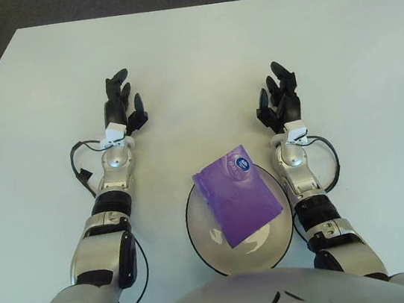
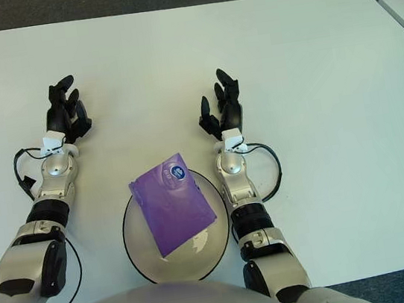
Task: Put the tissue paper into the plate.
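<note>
A purple tissue pack [image 1: 239, 194] lies inside the white, dark-rimmed plate [image 1: 204, 250] at the table's near edge, its top corner reaching over the plate's far rim. My right hand [image 1: 279, 97] shows just beyond the plate's right side, fingers spread and holding nothing. My left hand [image 1: 121, 104] shows over the table to the left of the plate, fingers relaxed and empty.
The white table [image 1: 203, 53] stretches far ahead and to both sides. Black cables loop beside each wrist, the left cable [image 1: 80, 165] and the right cable [image 1: 331, 157]. Dark floor lies past the far edge.
</note>
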You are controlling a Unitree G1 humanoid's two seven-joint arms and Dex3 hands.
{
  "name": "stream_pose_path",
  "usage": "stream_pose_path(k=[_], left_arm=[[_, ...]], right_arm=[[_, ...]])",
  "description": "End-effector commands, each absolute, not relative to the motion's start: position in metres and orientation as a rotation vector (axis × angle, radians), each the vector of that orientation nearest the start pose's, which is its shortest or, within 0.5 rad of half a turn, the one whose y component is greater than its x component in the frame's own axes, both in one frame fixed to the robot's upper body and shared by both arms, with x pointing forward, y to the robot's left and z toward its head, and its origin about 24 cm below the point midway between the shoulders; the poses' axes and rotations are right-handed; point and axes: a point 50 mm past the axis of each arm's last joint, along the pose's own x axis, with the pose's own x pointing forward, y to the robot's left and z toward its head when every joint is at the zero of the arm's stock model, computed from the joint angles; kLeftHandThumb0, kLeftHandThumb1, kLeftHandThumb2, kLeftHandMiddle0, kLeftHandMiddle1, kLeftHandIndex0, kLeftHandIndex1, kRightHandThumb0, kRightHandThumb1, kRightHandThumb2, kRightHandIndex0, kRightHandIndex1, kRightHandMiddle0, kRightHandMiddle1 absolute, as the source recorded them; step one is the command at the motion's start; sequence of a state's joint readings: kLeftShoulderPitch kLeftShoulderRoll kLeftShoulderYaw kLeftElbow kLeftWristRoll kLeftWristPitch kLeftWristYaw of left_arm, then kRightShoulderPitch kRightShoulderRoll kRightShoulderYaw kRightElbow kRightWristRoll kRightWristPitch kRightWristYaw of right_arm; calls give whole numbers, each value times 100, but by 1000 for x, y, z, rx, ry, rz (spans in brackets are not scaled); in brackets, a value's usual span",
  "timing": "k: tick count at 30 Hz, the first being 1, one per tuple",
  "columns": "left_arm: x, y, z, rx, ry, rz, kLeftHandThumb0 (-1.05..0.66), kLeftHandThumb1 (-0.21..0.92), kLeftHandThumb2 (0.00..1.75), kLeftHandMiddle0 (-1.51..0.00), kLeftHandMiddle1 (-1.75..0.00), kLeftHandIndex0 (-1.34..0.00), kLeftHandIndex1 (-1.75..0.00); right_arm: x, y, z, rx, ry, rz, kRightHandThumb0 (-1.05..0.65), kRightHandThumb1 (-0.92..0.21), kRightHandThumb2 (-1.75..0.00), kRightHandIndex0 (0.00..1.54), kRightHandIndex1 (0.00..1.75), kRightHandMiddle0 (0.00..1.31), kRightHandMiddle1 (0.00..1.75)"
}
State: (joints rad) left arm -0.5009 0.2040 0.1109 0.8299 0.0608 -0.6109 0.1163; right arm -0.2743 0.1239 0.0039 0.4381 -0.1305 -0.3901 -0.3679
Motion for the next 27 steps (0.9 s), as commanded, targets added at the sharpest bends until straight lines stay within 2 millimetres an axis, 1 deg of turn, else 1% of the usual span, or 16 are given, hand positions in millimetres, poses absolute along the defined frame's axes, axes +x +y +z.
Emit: stream_pose_path(k=[1, 4, 9, 11, 17, 27], left_arm=[[305, 195, 19, 175, -151, 114, -71, 92, 84, -38, -21, 0, -73], [299, 193, 18, 165, -168, 105, -71, 92, 83, -38, -21, 0, -74], [279, 192, 16, 171, -219, 90, -69, 92, 83, -38, -21, 0, -78], [274, 190, 16, 175, -229, 85, -67, 92, 83, -38, -21, 0, -79], [265, 186, 14, 184, -238, 69, -63, 92, 80, -36, -21, 0, -81], [248, 182, 2, 190, -209, 53, -62, 92, 73, -36, -22, 0, -85]], right_arm=[[252, -112, -27, 7, 143, -270, -69, -92, -72, 30, 1, 0, 58], [251, -112, -25, 9, 135, -274, -68, -92, -71, 31, 1, 0, 58], [250, -113, -24, 11, 129, -274, -68, -92, -70, 31, 1, 0, 58], [249, -113, -24, 8, 128, -273, -69, -92, -70, 31, 1, 0, 58], [248, -114, -24, 0, 125, -268, -70, -92, -72, 30, 0, 0, 56], [247, -116, -23, -1, 122, -269, -70, -92, -74, 29, 0, 0, 55]])
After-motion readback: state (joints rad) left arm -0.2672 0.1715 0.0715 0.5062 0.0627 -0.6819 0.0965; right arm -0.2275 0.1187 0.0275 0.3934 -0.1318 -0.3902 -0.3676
